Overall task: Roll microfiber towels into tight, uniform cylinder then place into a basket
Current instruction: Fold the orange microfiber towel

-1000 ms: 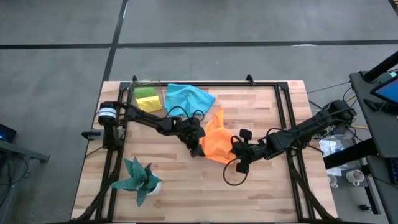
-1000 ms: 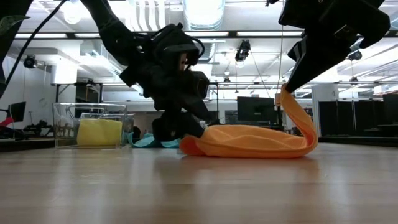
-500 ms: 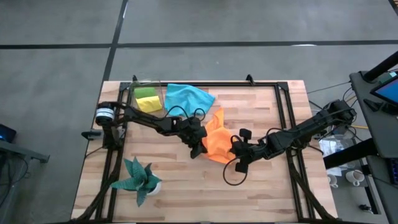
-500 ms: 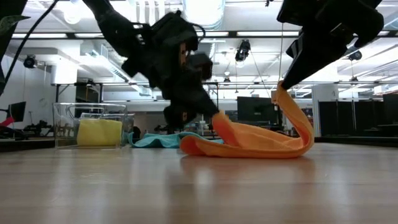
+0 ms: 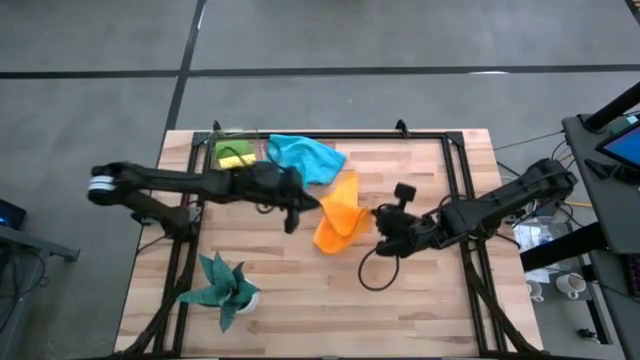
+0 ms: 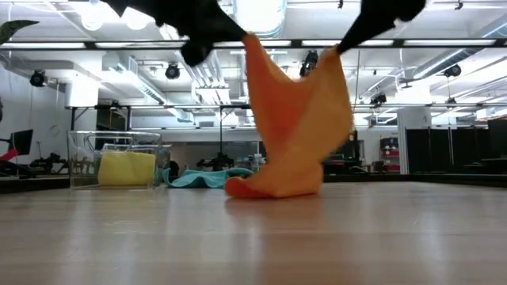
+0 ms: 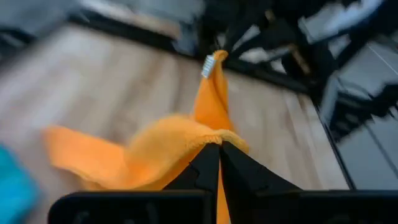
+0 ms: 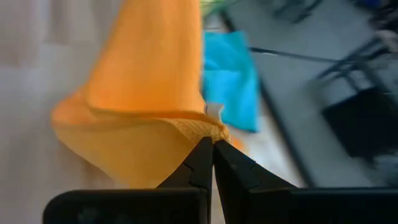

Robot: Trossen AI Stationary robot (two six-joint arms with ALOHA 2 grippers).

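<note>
The orange towel (image 6: 297, 119) hangs as a sheet between my two grippers, its lower fold (image 6: 269, 188) resting on the wooden table (image 5: 300, 300). My left gripper (image 6: 247, 38) is shut on its upper left corner and my right gripper (image 6: 342, 49) on its upper right corner. In the high view the towel (image 5: 338, 215) sits mid-table between the left gripper (image 5: 310, 205) and the right gripper (image 5: 375, 225). The blue towel (image 5: 305, 155) lies flat at the far side. The clear basket (image 6: 87, 158) at the far left holds a yellow towel (image 6: 127, 168) and a green one (image 5: 233, 149). My left gripper pinches an upper corner of the orange towel (image 7: 214, 138) between its two fingertips, coming from the table's left and slanting slightly down. The cloth hangs below, its lower part on the table. My right gripper pinches the other upper corner, the one with the white tag (image 8: 213, 113), between its fingertips, slanting down from the table's right. The cloth drops away below it.
A dark teal plant in a white pot (image 5: 222, 288) stands near the front left. A black metal frame (image 5: 460, 180) borders the table. A loop of black cable (image 5: 372, 280) hangs under the right arm. Bare wood lies along the near edge.
My left gripper has taken hold of the orange towel's left end and risen steeply. My right gripper has also risen with its corner. The towel, which lay along the table, now hangs as a sheet with only its bottom fold down.
</note>
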